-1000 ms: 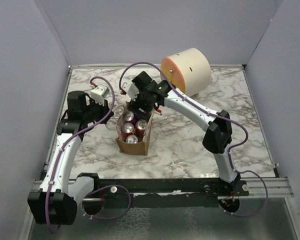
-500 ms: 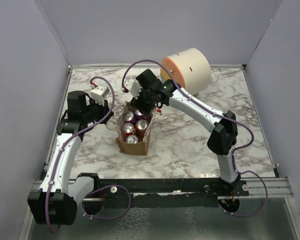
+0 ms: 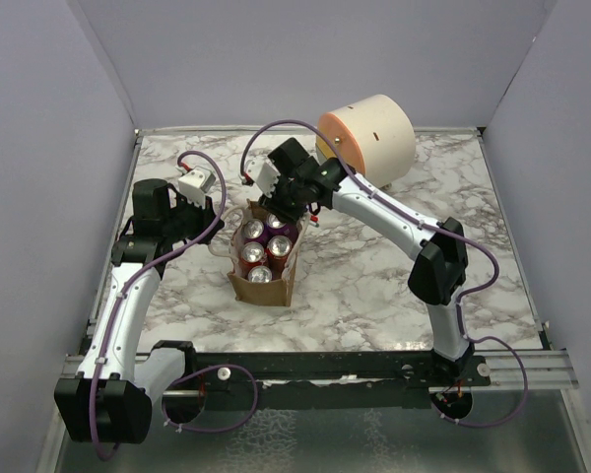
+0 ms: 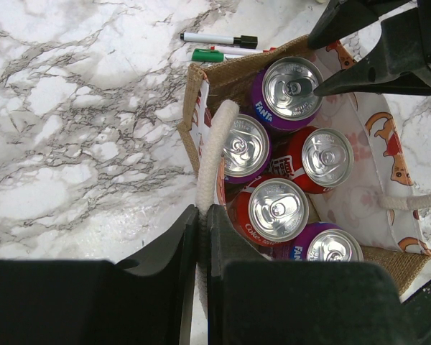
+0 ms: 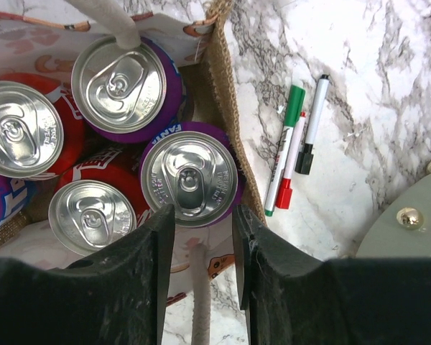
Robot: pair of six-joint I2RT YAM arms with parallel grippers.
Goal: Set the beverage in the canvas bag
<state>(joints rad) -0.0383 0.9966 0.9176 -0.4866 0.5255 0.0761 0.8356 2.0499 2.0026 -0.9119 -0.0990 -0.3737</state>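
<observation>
The canvas bag (image 3: 276, 286) stands left of the table's middle with several drink cans upright inside. In the left wrist view I see purple Fanta cans (image 4: 291, 90) and red Coke cans (image 4: 276, 210) packed together. My left gripper (image 4: 202, 210) (image 3: 220, 223) is shut on the bag's white loop handle (image 4: 214, 147) at its left side. My right gripper (image 5: 203, 210) (image 3: 279, 209) hovers over the bag's far end, just above a purple can (image 5: 189, 176). Its jaws stand a narrow gap apart with nothing held. The other handle (image 5: 201, 316) runs below that gap, untouched.
Three markers (image 5: 293, 147), green, red and black capped, lie on the marble just beyond the bag. A large cream-and-orange drum (image 3: 369, 138) sits at the back, behind the right arm. Grey walls enclose the table on three sides.
The right gripper's jaws have drawn closer together above the far purple can, and that arm has shifted slightly right. The left arm and the bag have stayed still.
</observation>
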